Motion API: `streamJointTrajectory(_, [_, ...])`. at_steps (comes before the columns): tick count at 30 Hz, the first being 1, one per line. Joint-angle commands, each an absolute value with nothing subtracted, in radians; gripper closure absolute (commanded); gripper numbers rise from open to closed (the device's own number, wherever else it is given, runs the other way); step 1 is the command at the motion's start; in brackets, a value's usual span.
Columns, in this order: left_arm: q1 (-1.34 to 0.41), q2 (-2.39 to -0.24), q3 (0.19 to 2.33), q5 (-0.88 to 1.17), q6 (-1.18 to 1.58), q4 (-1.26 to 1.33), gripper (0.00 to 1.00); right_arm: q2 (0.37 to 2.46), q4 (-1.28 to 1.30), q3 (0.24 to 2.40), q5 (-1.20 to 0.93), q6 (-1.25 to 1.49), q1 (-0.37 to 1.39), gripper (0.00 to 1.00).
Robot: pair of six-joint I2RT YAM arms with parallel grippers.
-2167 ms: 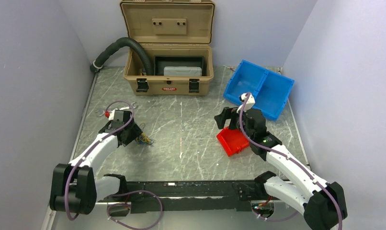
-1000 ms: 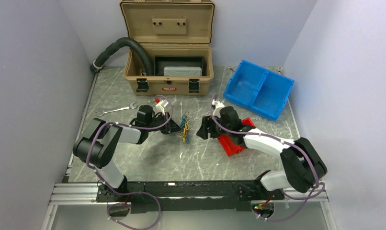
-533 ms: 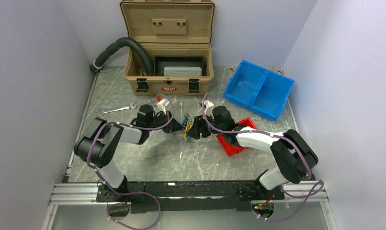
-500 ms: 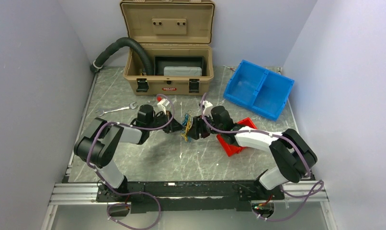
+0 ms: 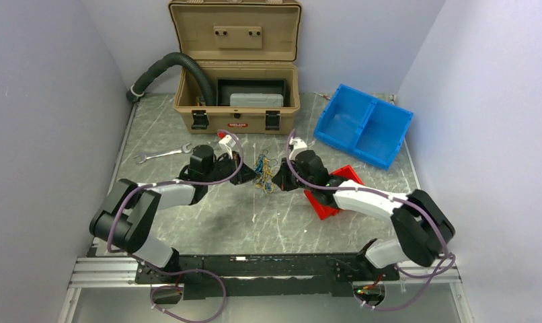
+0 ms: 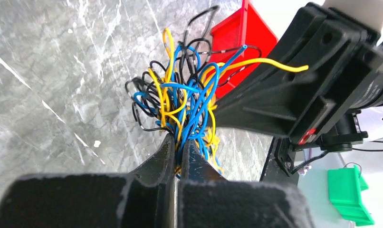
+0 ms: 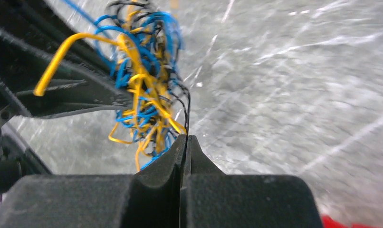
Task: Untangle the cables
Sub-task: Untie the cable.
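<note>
Grey marbled table fills the floor between pale walls, with an open tan case at the far edge, a black hose running into its left side and a blue bin to its right. A red bin lies under the right arm and a wrench sits far left. Both arms reach in to meet near the table's middle, just near of the case. There the cables, a loose knot of blue, yellow and black wire, hang between the two tools. The left gripper is closed almost fully, with blue and yellow strands pinched at its tips. The right gripper is closed tight, and a black strand appears to run into its tips from the knot's right side. The step in hand looks like the first two-handed hold on the tangle. The next move probably calls for the left gripper to open and let go, leaving the cables to the right one. A second ago the right gripper stood wide open, just right of the knot and apart from it. It has since moved in and snapped closed, while the left kept its hold throughout.
</note>
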State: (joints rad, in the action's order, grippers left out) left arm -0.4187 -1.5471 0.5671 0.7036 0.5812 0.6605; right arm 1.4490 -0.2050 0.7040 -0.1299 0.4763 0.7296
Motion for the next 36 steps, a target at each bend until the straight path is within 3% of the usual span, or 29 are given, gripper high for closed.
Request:
streamJointTrajectory(1, [-0.423, -1.452, 0.57, 0.634, 0.51, 0.591, 0.97, 1.32, -0.055, 0.687, 0.196, 0.556, 0.721, 1.0])
streamJointTrajectory(7, [-0.422, -1.381, 0.565, 0.552, 0.478, 0.488, 0.88, 1.213, 0.064, 0.669, 0.322, 0.598, 0.709, 1.0])
streamJointTrajectory(12, [-0.422, -1.361, 0.573, 0.498, 0.466, 0.426, 0.91, 1.158, 0.073, 0.644, 0.353, 0.607, 0.708, 1.0])
streamJointTrajectory(14, [-0.422, -1.356, 0.597, 0.406, 0.465, 0.335, 0.95, 1.152, 0.149, 0.66, 0.425, 0.641, 0.705, 1.0])
streamJointTrajectory(17, [-0.412, -1.352, 0.636, 0.213, 0.484, 0.167, 0.92, 1.154, 0.264, 0.694, 0.553, 0.715, 0.701, 1.0])
streamJointTrajectory(19, [-0.395, -1.347, 0.645, 0.154, 0.494, 0.116, 0.85, 1.157, 0.305, 0.709, 0.603, 0.748, 0.699, 1.0])
streamJointTrajectory(21, [-0.383, -1.336, 0.631, 0.185, 0.487, 0.133, 0.72, 1.155, 0.305, 0.716, 0.598, 0.733, 0.697, 1.0])
streamJointTrajectory(23, [-0.383, -1.325, 0.612, 0.242, 0.478, 0.175, 0.55, 1.149, 0.238, 0.703, 0.513, 0.652, 0.698, 1.0])
streamJointTrajectory(25, [-0.385, -1.328, 0.6, 0.298, 0.473, 0.222, 0.44, 1.143, 0.133, 0.683, 0.346, 0.56, 0.698, 1.0])
streamJointTrajectory(26, [-0.384, -1.336, 0.6, 0.323, 0.469, 0.233, 0.41, 1.142, 0.094, 0.678, 0.274, 0.532, 0.698, 0.98])
streamJointTrajectory(28, [-0.387, -1.365, 0.615, 0.361, 0.46, 0.237, 0.4, 1.15, 0.04, 0.679, 0.132, 0.492, 0.698, 0.71])
streamJointTrajectory(33, [-0.429, -1.415, 0.66, 0.413, 0.419, 0.227, 0.39, 1.209, 0.072, 0.733, 0.088, 0.468, 0.698, 0.62])
streamJointTrajectory(36, [-0.464, -1.418, 0.68, 0.417, 0.393, 0.218, 0.39, 1.249, 0.168, 0.788, 0.205, 0.487, 0.697, 0.23])
